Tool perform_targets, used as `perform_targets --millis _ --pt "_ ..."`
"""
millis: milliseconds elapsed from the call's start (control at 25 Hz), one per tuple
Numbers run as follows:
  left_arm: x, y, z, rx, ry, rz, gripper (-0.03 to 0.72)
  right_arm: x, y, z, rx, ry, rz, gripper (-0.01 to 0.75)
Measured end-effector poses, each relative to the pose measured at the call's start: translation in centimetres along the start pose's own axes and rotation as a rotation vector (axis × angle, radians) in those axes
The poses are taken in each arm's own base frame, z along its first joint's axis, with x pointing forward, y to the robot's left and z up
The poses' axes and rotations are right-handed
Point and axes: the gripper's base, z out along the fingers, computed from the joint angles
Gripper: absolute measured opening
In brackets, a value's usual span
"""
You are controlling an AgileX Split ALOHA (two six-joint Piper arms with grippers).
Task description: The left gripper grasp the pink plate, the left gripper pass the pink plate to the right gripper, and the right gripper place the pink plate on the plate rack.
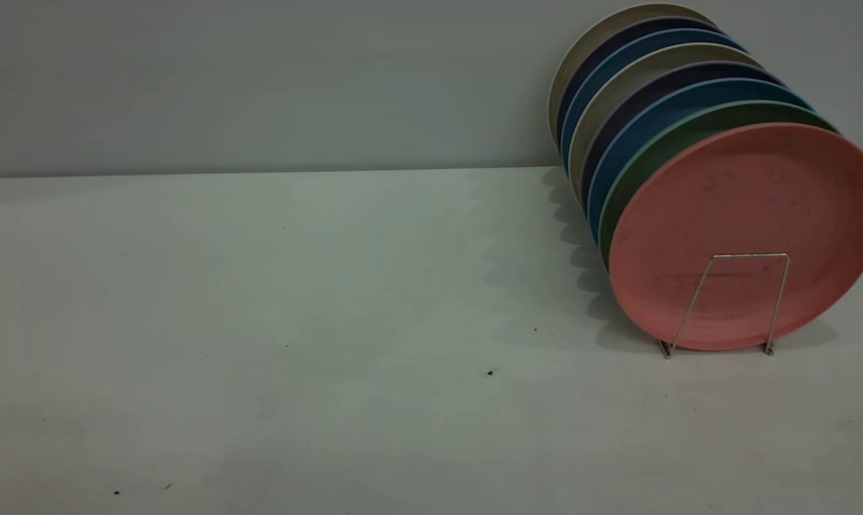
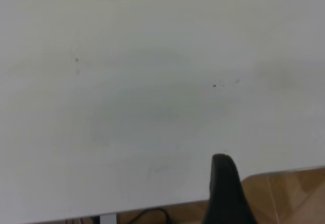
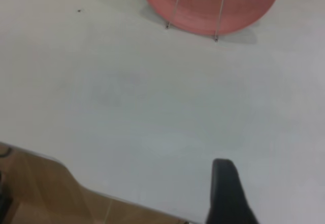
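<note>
Plate (image 1: 746,214) stands upright at the front of the rack (image 1: 724,304), at 3 o'clock on the table (image 1: 259,322). Both grippers' jaw states: cannot tell. Risk seems slight: a nudge could tip it forward.

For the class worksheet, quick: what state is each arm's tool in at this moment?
Left gripper: only one finger shows above the bare table; state cannot be told.
Right gripper: same, one finger visible, holding nothing seen; cannot be told.

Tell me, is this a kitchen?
Probably not: more like a test table. A bare white table stands by a plain grey wall, with only a wire plate rack full of coloured plates.
</note>
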Motion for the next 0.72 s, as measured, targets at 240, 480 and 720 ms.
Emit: perform_targets --millis 240,480,720 --pt "-0.01 0.00 0.00 0.005 -0.001 0.002 0.507 0.00 0.00 0.00 0.000 0.000 0.004 0.489" --pt "-0.01 0.00 0.00 0.005 -0.001 0.001 0.507 -0.01 0.00 0.00 0.000 -0.001 0.004 0.489" --pt "-0.01 0.00 -0.02 0.005 -0.003 0.000 0.507 0.07 0.02 -0.10 0.011 -0.009 0.011 0.489"
